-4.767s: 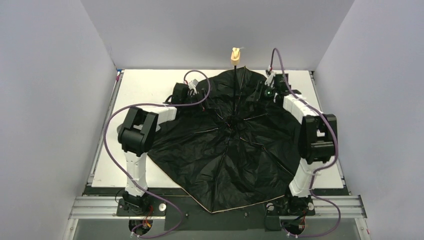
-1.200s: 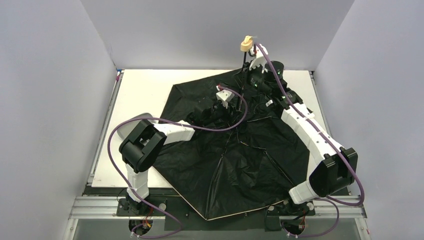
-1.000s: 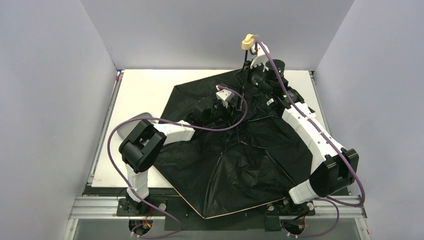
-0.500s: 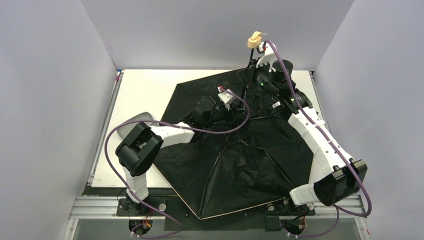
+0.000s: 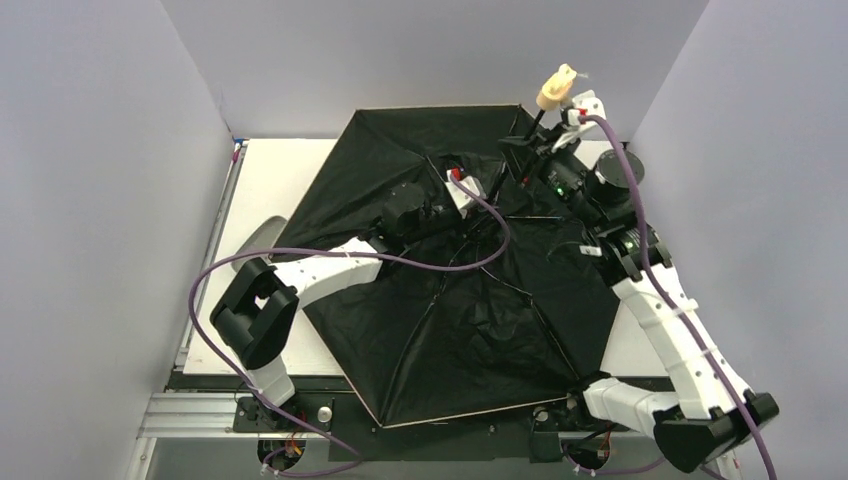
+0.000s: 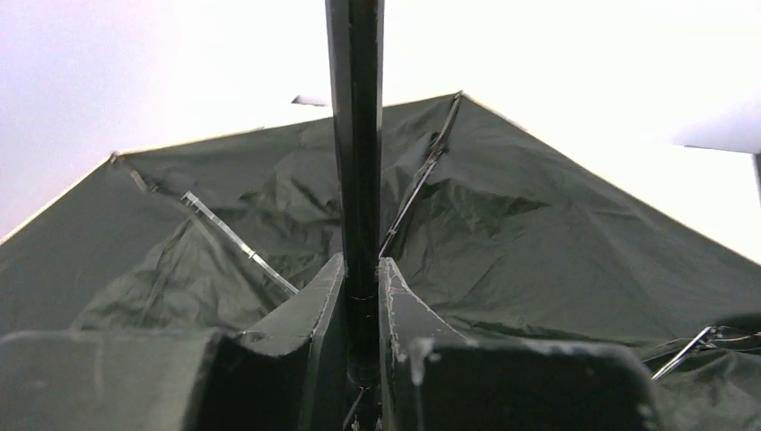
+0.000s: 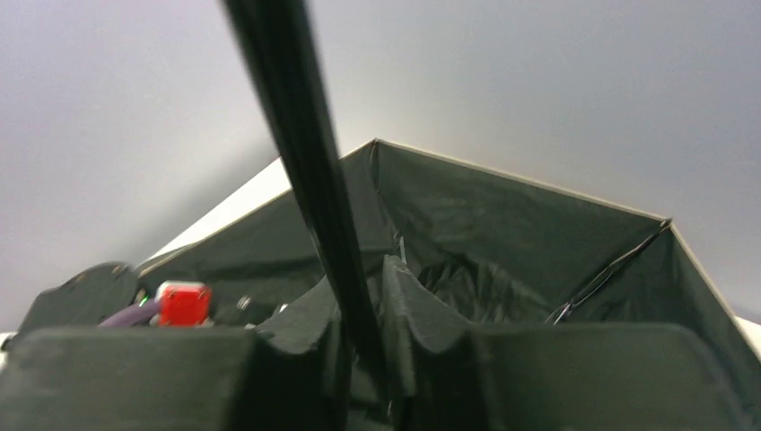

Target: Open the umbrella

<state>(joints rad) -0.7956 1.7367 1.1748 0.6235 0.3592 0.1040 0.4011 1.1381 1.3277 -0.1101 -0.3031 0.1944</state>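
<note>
the umbrella [image 5: 450,320] lies spread upside down over the table [image 5: 270,180], black lining up, its far edge standing up before the back wall. its shaft [image 6: 354,135] tilts toward the right rear, tan handle [image 5: 556,88] on top. the left gripper [image 6: 362,269] reaches in low and pinches the shaft. the right gripper [image 7: 363,278], arm stretched long, is letting go of it just under the handle.

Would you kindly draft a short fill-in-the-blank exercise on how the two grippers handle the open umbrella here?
1. The left gripper clamps, and the right gripper is letting go of, the thin ____ shaft of the compact folding umbrella.
2. Its small tan handle is nearest the ____ arm.
3. A small grey oblong pouch lies on the white table beside the ____ arm.
Missing words: black; right; left.
</note>
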